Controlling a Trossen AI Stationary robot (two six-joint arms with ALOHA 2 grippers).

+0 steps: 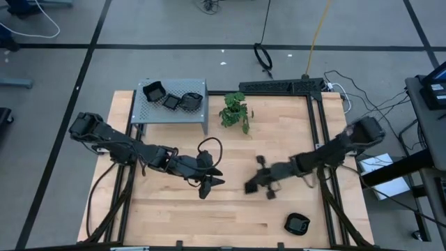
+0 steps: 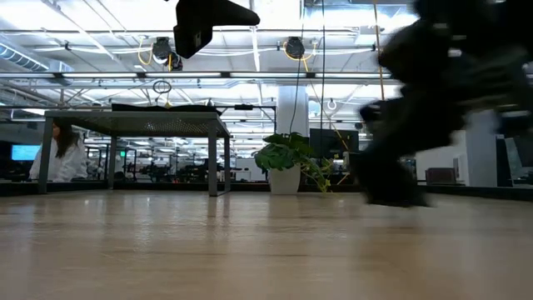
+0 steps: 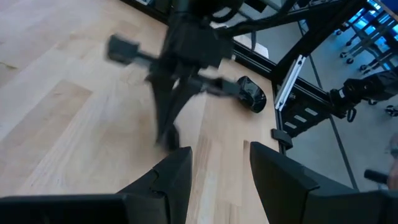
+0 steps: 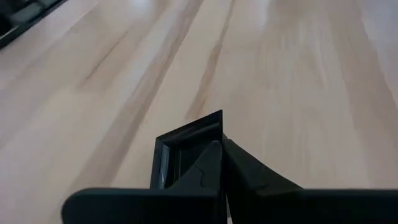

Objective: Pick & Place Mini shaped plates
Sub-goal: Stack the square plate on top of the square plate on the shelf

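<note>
My right gripper (image 1: 249,187) is over the middle of the table, shut on a small square black plate (image 4: 180,149). Another glossy black plate (image 1: 297,224) lies flat near the table's near right corner and also shows as a dark dish (image 3: 252,93) in the left wrist view. Three more plates (image 1: 171,97) rest on top of the grey perforated box (image 1: 174,115). My left gripper (image 1: 211,183) hangs open just left of the right one, well above the wood (image 2: 212,21), holding nothing. My right gripper pinches the square plate by its rim near one corner (image 4: 208,127), between the two shut fingers. The plate juts forward past the fingertips (image 4: 214,162), its hollow face tilted up on edge. Whether its lower edge touches the table, I cannot tell.
A small green plant (image 1: 237,111) stands right of the box at the table's far side. A black frame (image 1: 279,86) runs along the far right edge and down the right side. Bare wood lies across the near half. A person (image 2: 62,154) stands far off in the room.
</note>
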